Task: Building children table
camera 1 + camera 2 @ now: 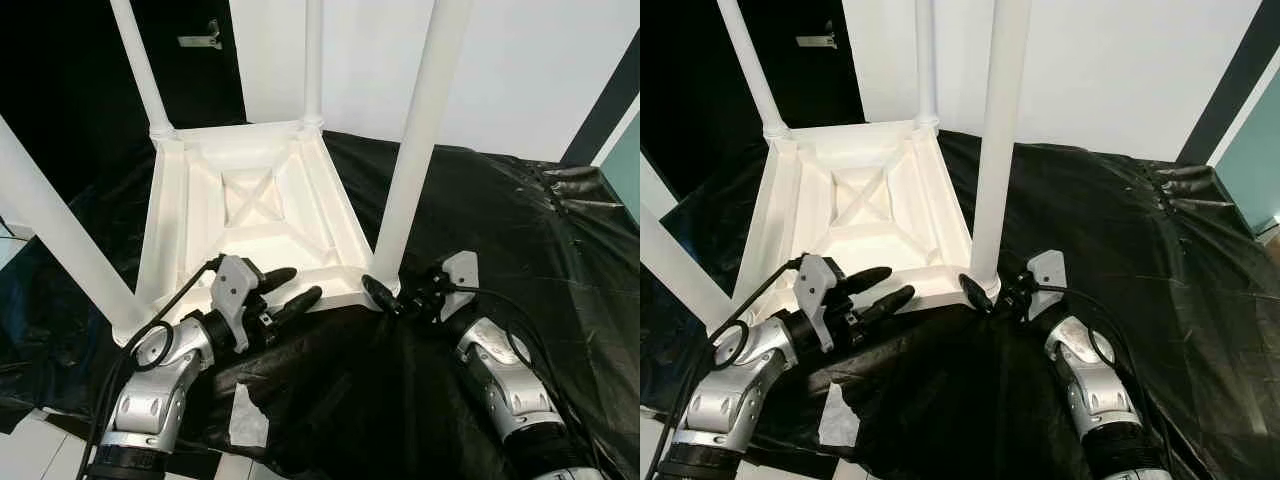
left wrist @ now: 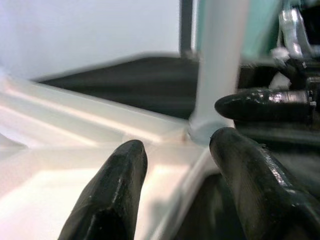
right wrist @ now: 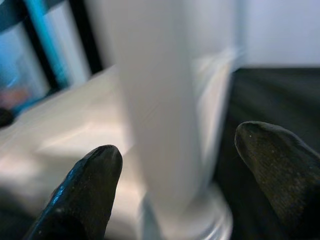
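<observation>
Lying upside down on the black sheet (image 1: 480, 220), white children's table (image 1: 255, 215) points four legs upward. Right gripper (image 1: 392, 296) sits at the near right corner, fingers spread wide around the base of that leg (image 1: 415, 150) without closing on it. Left gripper (image 1: 285, 290) hovers at the near edge, fingers (image 2: 112, 192) parted, holding nothing.
</observation>
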Motion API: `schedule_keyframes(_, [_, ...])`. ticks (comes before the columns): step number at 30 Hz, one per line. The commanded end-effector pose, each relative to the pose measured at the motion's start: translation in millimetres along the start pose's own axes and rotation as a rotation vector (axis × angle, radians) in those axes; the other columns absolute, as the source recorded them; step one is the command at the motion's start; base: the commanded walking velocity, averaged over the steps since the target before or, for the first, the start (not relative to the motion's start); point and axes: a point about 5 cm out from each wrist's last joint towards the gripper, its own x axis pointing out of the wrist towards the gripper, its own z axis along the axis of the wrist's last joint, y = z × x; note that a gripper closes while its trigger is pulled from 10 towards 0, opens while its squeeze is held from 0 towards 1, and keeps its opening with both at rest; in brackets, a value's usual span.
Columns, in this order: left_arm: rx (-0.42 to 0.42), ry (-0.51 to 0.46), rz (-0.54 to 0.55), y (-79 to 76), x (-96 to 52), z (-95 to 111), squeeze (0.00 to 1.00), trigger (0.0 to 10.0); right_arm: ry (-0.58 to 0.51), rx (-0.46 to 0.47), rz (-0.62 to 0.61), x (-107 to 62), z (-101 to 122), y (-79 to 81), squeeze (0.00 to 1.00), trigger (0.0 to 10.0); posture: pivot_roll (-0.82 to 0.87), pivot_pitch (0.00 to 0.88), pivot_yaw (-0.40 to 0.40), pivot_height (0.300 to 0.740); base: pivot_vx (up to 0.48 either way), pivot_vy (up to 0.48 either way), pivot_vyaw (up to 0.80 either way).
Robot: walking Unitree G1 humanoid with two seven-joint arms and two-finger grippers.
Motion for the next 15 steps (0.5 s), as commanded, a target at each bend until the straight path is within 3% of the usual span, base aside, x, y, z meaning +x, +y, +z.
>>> schedule_keyframes(1, [0.044, -0.064, 0.256, 14.3, 1.8, 2, 0.00, 10.0, -0.083, -0.016, -0.073, 0.7, 8, -1.6, 0.00, 10.0, 0.05, 0.000, -0.024, 0.740, 0.000, 0.000, 0.00])
schedule_keyframes(8, [0.066, -0.144, 0.381, 18.5, -2.2, 1, 0.00, 10.0, -0.179, -0.042, -0.108, 1.6, 11, 17.5, 0.00, 10.0, 0.05, 0.000, -0.026, 0.740, 0.000, 0.000, 0.00])
schedule_keyframes(12, [0.054, -0.118, 0.312, 11.5, 2.6, -3, 0.00, 10.0, -0.122, -0.019, -0.060, 6.3, 3, 24.8, 0.00, 10.0, 0.05, 0.000, -0.025, 0.740, 0.000, 0.000, 0.00])
schedule_keyframes(15, [0.056, -0.092, 0.235, 4.7, 5.9, -3, 0.00, 10.0, -0.061, -0.012, -0.011, 7.0, -3, 20.5, 0.00, 10.0, 0.05, 0.000, -0.025, 0.740, 0.000, 0.000, 0.00])
